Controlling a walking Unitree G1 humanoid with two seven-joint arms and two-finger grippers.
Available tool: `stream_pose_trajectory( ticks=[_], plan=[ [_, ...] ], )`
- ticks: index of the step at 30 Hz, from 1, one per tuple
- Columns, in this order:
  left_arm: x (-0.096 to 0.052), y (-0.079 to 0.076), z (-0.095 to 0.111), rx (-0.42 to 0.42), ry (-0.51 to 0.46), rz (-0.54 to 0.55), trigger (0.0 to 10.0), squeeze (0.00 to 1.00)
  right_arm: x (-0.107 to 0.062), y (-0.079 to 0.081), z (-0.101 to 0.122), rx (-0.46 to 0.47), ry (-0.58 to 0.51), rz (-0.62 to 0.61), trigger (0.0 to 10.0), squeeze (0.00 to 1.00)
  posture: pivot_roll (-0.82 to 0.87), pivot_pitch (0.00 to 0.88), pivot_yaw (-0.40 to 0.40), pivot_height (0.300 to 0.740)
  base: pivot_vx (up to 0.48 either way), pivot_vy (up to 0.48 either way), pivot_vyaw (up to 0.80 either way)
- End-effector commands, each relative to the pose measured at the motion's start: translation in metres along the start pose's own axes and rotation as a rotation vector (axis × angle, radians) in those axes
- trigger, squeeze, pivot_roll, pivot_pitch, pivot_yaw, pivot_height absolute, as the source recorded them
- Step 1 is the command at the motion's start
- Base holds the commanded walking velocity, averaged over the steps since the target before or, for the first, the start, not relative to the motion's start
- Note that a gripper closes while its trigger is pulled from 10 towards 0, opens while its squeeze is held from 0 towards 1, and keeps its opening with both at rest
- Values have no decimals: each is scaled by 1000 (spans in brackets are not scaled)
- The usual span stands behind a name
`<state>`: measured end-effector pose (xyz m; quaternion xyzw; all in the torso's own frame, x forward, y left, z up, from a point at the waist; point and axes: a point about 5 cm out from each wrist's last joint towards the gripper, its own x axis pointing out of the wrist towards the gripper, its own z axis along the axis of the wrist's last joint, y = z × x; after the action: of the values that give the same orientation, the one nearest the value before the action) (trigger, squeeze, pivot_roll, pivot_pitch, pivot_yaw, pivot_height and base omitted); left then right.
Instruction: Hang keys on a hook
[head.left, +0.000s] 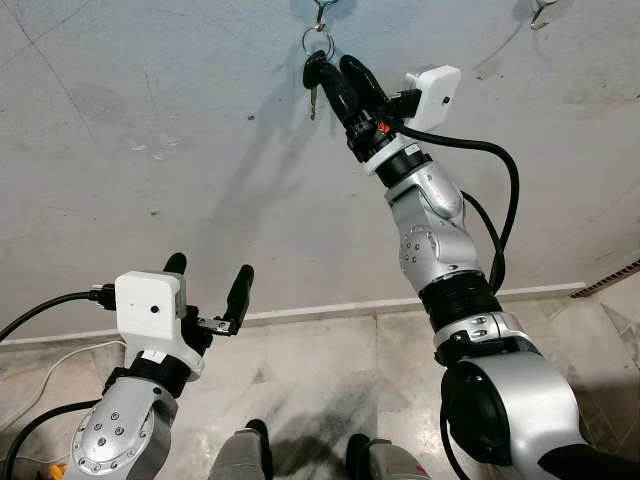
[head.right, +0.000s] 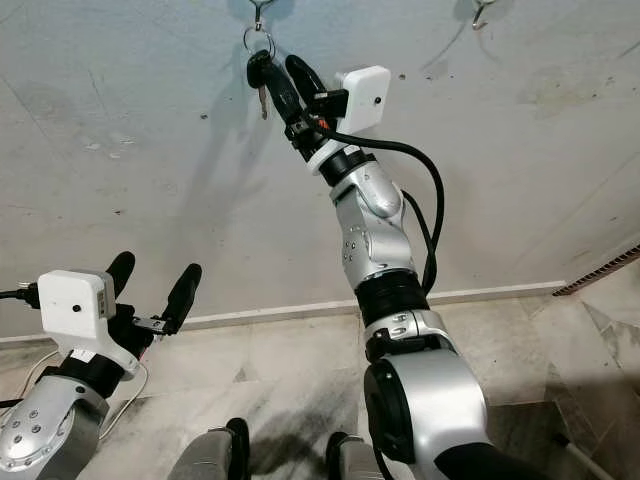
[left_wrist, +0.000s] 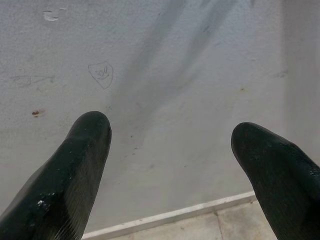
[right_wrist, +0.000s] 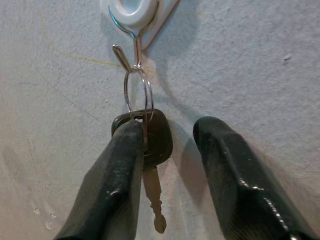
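Observation:
A black-headed key (right_wrist: 157, 137) hangs by its wire ring (right_wrist: 137, 92) from a metal hook (right_wrist: 131, 47) under a white wall mount. My right gripper (right_wrist: 170, 127) is raised to it and stands open. One finger (right_wrist: 117, 180) overlaps the key's head, and the other is apart beside it. In the left eye view the key (head.left: 313, 78) dangles under the hook (head.left: 320, 12), just left of the right gripper (head.left: 335, 65). Low on the left, my left gripper (head.left: 210, 275) is open and holds nothing.
A second hook (head.left: 540, 10) sits on the grey wall (head.left: 150, 150) further right. Below run a white baseboard (head.left: 320, 312) and a marbled tile floor (head.left: 320, 370). Cables lie on the floor at the left (head.left: 40, 385). A vent grille (head.left: 612, 277) is at the right.

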<state>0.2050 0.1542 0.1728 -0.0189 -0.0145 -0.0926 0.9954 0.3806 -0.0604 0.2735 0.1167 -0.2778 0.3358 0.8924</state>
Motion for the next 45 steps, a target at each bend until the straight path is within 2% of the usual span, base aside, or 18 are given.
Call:
stream_pose_trajectory(
  ticks=[1, 9, 15, 23, 26, 29, 32, 36, 37, 39, 41, 42, 43, 45],
  plan=[
    [-1, 0, -4, -1, 17, 3, 10000, 0, -6, -7, -1, -9, 1, -42, 10000, 1000, 200, 275, -4, 740, 0, 0, 0],
    [1, 0, -5, 0, 14, -1, 10000, 0, -11, -12, 3, -60, -15, -59, 10000, 1000, 191, 271, -5, 740, 0, 0, 0],
    [5, 1, -6, 14, 5, 7, 10000, 0, -23, -15, 6, -125, -17, -47, 10000, 1000, 178, 263, -1, 740, 0, 0, 0],
    [20, 1, -8, 27, -17, 1, 10000, 0, -59, -24, 2, -192, 18, -121, 10000, 1000, 130, 232, 12, 740, 0, 0, 0],
    [24, 1, -9, 35, -20, -3, 10000, 0, -65, -25, 2, -197, 23, -138, 10000, 1000, 114, 225, 16, 740, 0, 0, 0],
    [30, 1, -12, 36, -20, -8, 10000, 0, -82, -29, 1, -221, 50, -178, 10000, 1000, 92, 214, 21, 740, 0, 0, 0],
    [32, 1, -14, 35, -20, -8, 10000, 0, -87, -30, 0, -230, 61, -189, 10000, 1000, 87, 211, 21, 740, 0, 0, 0],
    [39, 2, -27, 54, -3, -4, 10000, 0, -137, -43, -12, -266, 164, -310, 10000, 1000, 54, 192, 23, 740, 0, 0, 0],
    [39, 2, -27, 54, -3, -4, 10000, 0, -137, -43, -12, -266, 164, -310, 10000, 1000, 54, 192, 23, 740, 0, 0, 0],
    [40, 5, -33, 67, 8, 11, 10000, 0, -159, -43, -17, -267, 217, -351, 10000, 1000, 39, 182, 23, 740, 0, 0, 0],
    [40, 5, -36, 77, 15, 16, 10000, 0, -165, -43, -18, -268, 235, -363, 10000, 1000, 32, 179, 22, 740, 0, 0, 0],
    [40, 8, -42, 85, 30, 30, 10000, 0, -173, -42, -20, -261, 254, -375, 10000, 1000, 25, 177, 21, 740, 0, 0, 0],
    [38, 12, -56, 95, 70, 52, 10000, 0, -187, -39, -27, -244, 306, -400, 10000, 1000, 15, 174, 20, 740, 0, 0, 0],
    [38, 13, -61, 92, 86, 58, 10000, 0, -192, -38, -31, -236, 327, -411, 10000, 1000, 14, 173, 19, 740, 0, 0, 0]
  ],
)
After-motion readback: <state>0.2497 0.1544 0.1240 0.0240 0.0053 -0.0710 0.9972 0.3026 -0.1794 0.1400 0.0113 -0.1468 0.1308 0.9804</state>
